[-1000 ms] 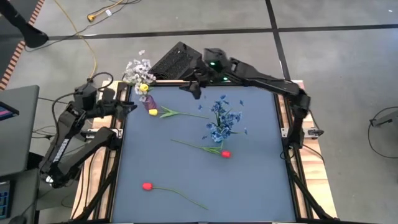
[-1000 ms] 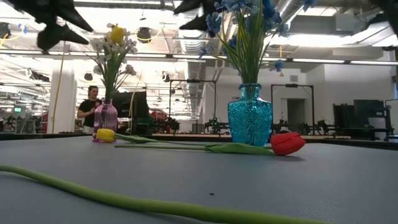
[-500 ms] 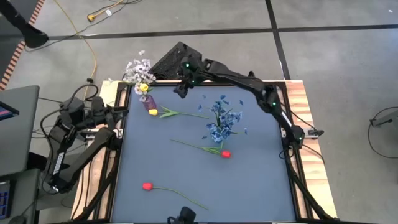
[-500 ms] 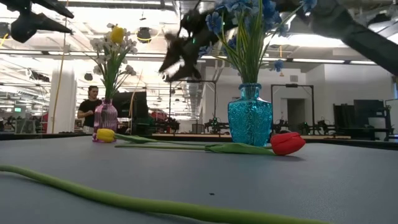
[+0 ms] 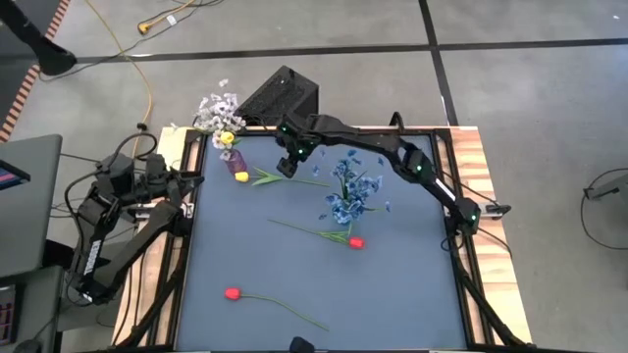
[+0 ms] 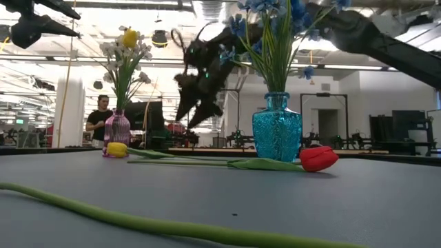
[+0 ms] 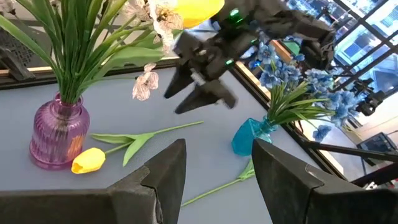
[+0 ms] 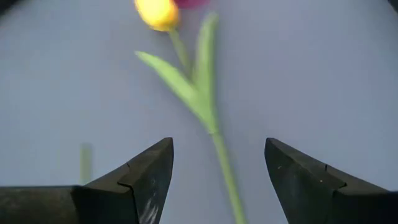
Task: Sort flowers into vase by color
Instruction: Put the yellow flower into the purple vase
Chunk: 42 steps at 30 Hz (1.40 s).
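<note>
Lying flat | yellow tulip (image 5: 241, 176) | green stem+leaf | right end effector (image 5: 287, 167) open above

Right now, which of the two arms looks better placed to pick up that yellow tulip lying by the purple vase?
The right one, probably. The right gripper hangs open directly over the yellow tulip, whose stem runs between its fingers in the right wrist view. The left gripper waits at the table's left edge, farther away.

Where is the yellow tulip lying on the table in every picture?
High view: yellow tulip at far left, beside the purple vase.
Low view: left, by the vase.
Left wrist: lower left, next to the vase.
Right wrist: top, ahead of the right claw.
</note>
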{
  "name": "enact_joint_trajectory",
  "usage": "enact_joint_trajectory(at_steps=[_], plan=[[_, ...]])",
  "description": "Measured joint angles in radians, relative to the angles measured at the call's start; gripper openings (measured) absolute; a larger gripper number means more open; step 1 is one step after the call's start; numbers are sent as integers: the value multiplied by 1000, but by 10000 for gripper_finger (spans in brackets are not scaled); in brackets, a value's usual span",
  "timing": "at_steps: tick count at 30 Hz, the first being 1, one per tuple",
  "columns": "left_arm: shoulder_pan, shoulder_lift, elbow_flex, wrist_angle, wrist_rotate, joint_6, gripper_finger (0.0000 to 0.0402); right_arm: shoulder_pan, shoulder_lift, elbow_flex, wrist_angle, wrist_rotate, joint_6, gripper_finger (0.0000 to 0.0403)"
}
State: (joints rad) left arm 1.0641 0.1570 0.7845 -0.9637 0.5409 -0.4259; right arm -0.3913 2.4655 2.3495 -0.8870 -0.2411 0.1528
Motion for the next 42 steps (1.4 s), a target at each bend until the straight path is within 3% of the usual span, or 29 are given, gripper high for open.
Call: enact_joint_trajectory(at_steps=[12, 22, 30, 34, 42], plan=[[0, 0, 0, 0, 8, -3, 171, 77, -7, -8, -283, 177, -58, 280], [0, 0, 0, 0, 12, -6, 171, 69, -6, -179, -181, 222, -34, 280], [0, 0, -1, 0, 8, -29, 171, 91, -8, -230, -98, 303, -27, 269], [0, 0, -1, 0, 6, -31, 171, 99, -8, -231, -98, 318, -30, 209], [0, 0, -1, 19, 21, -31, 171, 95, -12, -231, -125, 278, -34, 20]])
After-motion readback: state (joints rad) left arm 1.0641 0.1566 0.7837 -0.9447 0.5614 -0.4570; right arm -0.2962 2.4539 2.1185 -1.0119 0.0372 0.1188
